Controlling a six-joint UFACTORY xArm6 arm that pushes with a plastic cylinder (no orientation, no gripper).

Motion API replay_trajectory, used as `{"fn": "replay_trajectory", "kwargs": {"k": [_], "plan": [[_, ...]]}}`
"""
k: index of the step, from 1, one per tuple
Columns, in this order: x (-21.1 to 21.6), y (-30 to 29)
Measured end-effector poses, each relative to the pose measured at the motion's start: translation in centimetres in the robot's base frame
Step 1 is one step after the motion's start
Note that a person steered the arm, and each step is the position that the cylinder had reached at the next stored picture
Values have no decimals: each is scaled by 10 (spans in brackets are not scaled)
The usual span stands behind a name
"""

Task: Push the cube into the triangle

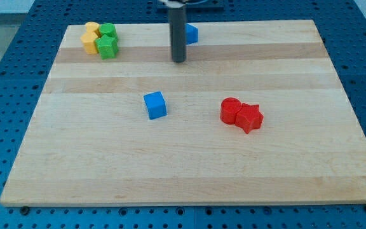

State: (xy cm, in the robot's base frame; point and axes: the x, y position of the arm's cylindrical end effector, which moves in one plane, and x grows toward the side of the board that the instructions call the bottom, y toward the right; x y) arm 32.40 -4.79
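A blue cube (pixel 155 105) sits near the middle of the wooden board (pixel 189 165). A blue triangle block (pixel 191 34) lies near the view's top, partly hidden behind the rod. My tip (pixel 179 60) rests on the board just below and left of the blue triangle, and above and right of the cube, apart from both.
Two yellow blocks (pixel 91 38) and two green blocks (pixel 107 41) are bunched at the top left corner. A red cylinder (pixel 230 110) touches a red star-shaped block (pixel 249 117) right of centre. A blue perforated table surrounds the board.
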Motion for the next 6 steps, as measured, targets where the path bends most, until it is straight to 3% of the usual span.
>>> {"fn": "replay_trajectory", "kwargs": {"k": [1,3,4,6], "plan": [[14,-57],[106,-107],[145,-98],[154,-36]]}}
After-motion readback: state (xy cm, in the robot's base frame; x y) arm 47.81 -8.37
